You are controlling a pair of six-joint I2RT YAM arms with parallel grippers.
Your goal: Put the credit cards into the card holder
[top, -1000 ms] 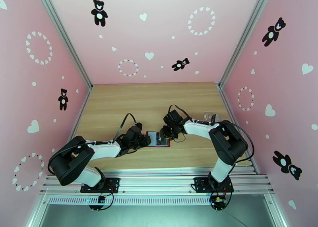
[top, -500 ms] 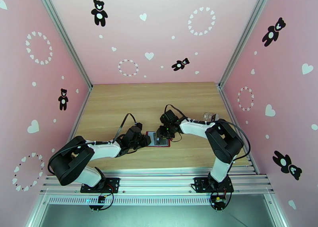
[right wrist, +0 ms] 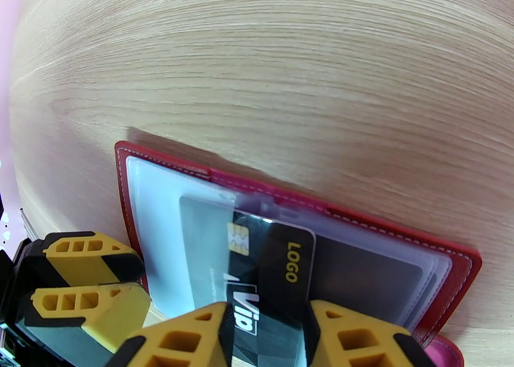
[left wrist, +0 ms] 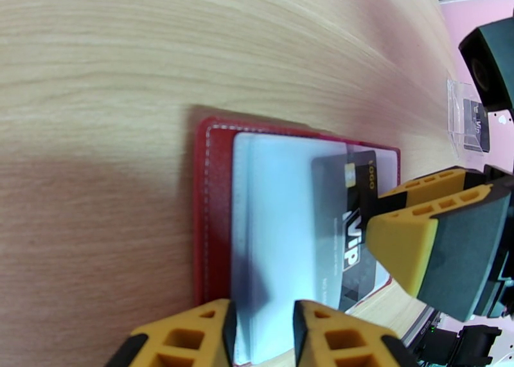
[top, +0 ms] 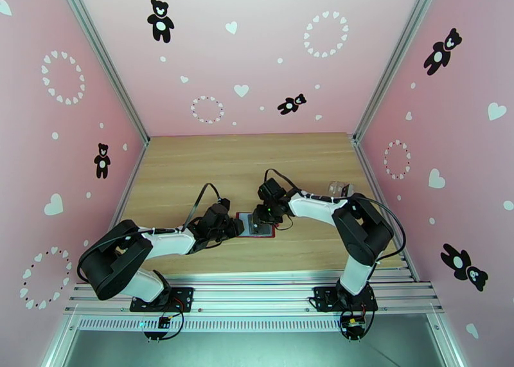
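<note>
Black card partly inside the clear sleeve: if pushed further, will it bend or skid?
Probably stiff: the card lies flat, edges straight. Its glossy face suggests it may slip under the right hand. The thin wallet could shift.

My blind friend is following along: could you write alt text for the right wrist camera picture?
A dark card marked VIP and LOGO lies part-way in a clear pocket of an open red holder on a wooden table. Yellow fingers of the right gripper flank its near end; the left gripper sits at lower left.

Credit card (right wrist: 270,278) partway in card holder (right wrist: 123,182)
</note>
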